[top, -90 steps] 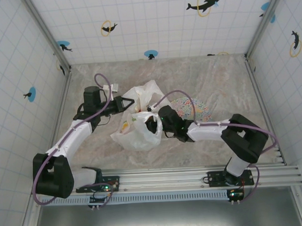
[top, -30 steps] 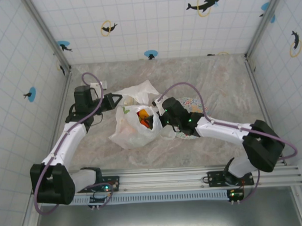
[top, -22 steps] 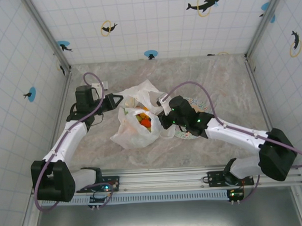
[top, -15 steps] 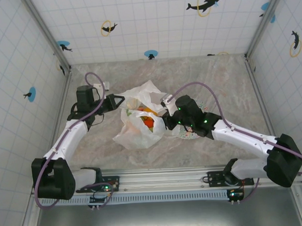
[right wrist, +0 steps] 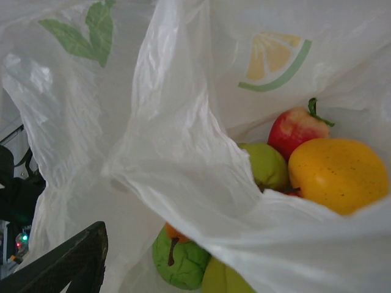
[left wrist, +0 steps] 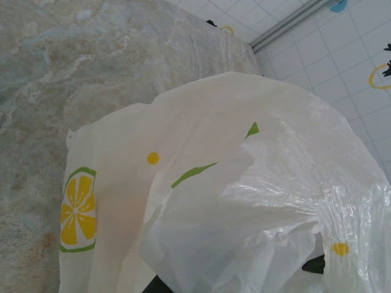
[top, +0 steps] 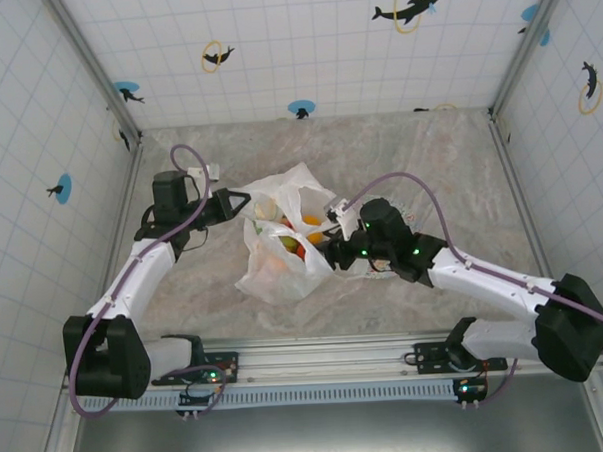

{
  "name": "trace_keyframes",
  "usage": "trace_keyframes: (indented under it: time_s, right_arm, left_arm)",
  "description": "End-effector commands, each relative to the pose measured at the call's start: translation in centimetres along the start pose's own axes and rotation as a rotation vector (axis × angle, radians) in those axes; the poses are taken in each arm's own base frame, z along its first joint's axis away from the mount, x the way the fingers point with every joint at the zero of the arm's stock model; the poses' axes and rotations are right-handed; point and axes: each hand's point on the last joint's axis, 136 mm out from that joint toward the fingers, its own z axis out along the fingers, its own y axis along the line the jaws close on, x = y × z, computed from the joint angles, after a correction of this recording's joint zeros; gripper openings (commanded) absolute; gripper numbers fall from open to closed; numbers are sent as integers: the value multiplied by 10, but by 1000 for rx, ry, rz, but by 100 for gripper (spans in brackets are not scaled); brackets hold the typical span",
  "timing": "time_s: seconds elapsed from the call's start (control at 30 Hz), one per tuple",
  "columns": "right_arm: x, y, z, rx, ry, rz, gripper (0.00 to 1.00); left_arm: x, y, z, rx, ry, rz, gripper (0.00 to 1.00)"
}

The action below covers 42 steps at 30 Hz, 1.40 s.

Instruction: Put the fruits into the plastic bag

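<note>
Looked into the crumpled white plastic bag [right wrist: 183, 159], printed with a lemon slice [right wrist: 276, 61] and green leaves [right wrist: 79, 33]. Found inside, packed against one another, a red apple [right wrist: 297, 129], an orange [right wrist: 339, 174] and a yellow-green fruit [right wrist: 267, 165]; lower, partly under a fold, a green apple [right wrist: 181, 264]. Caught a dark gripper finger [right wrist: 67, 268] at lower left.

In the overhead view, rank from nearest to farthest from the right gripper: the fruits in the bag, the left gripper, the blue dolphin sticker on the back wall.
1. The fruits, inside the plastic bag, just beside the right gripper.
2. The left gripper, at the bag's far-left edge.
3. The blue dolphin sticker, on the back wall.
</note>
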Motion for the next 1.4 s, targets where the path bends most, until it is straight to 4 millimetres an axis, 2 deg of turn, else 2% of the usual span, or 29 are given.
trace_keyframes:
  time_s: [0.0,0.23,0.33,0.47,0.6,0.97,1.13,1.37]
  right_arm:
    - [6,-6,-5,48,25,-20,83]
    - [21,-3,-22,44,127,-84,88]
    - [21,2,-26,22,123,-101,88]
    - [1,3,-35,43,29,-129,88]
    - [-28,-17,-47,199,-56,-133,86]
    - [-72,-14,-80,341,-138,-346,78]
    - [-80,-22,-80,413,-115,-423,79]
    - [-71,-33,-73,426,-61,-432,86]
  left_arm:
    - [-11,-5,-2,17,-19,8,0]
    - [-18,-9,-3,24,-35,14,0]
    - [-18,-9,-2,26,-32,12,0]
    - [-16,-8,0,29,-22,5,0]
    - [-14,-7,0,27,-18,0,0]
    - [-12,-7,0,27,-11,2,0]
    - [-12,-7,0,27,-9,-3,0]
    - [-13,-8,-1,28,-10,-4,0]
